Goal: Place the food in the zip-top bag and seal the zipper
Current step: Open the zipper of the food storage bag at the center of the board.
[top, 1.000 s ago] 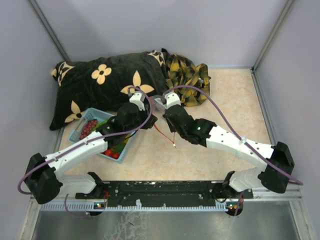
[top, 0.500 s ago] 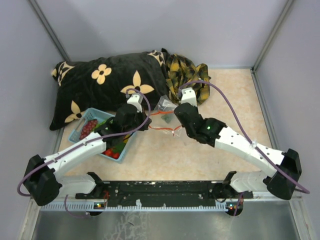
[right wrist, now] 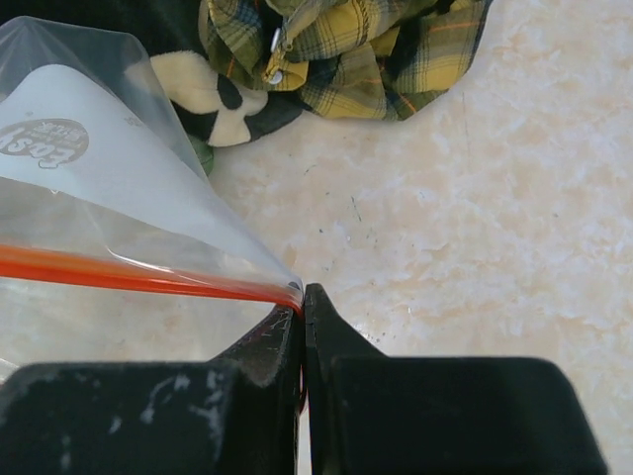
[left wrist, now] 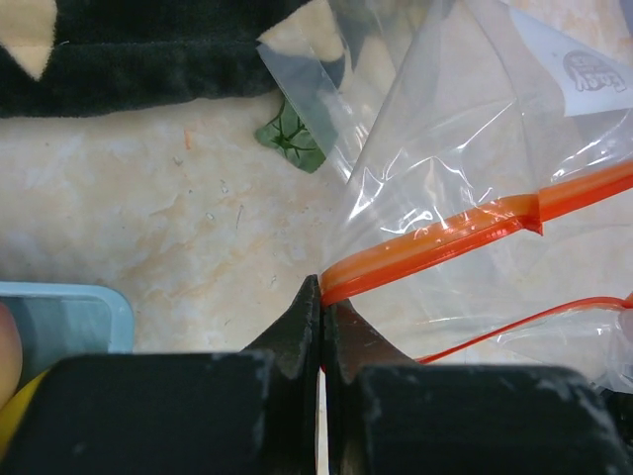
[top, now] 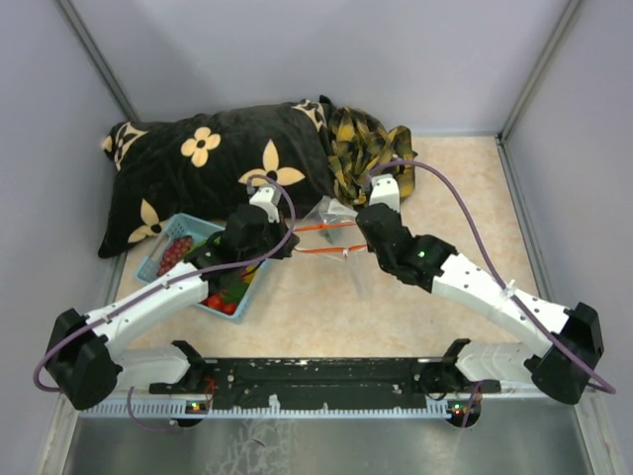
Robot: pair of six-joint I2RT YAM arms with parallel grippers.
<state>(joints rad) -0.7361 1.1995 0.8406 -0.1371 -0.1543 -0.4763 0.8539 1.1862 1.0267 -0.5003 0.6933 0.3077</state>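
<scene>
We record, from the near edge outward: 2 arm bases, with the left arm (top: 148, 297) reaching over 1 light-blue basket (top: 153, 265) at the left side of the table (top: 455, 198). The food (top: 176, 252) lies in that basket, purple grapes at its far end and red berries (top: 220, 302) at its near end, the middle hidden under the arm. Next, mid-table, the left gripper (left wrist: 321, 295) has its jaws pressed together on the left end of the zipper (left wrist: 445, 230). The right gripper (right wrist: 302, 295) is likewise clamped on the right end of that orange strip. The zip-top bag (left wrist: 465, 139), clear and creased, stretches between the 2 grippers. A thinner orange line (left wrist: 534, 315) runs apart from the held strip, so the mouth stands parted. Just behind the bag, 1 green leaf (left wrist: 295, 134) lies on the table at the edge of the black flowered pillow (top: 198, 168). Furthest, 1 bunched plaid cloth (top: 371, 148) touches the pillow's right end, just beyond the right gripper. Pillow and cloth crowd the bag's far side, and the basket sits just left of the left gripper.
</scene>
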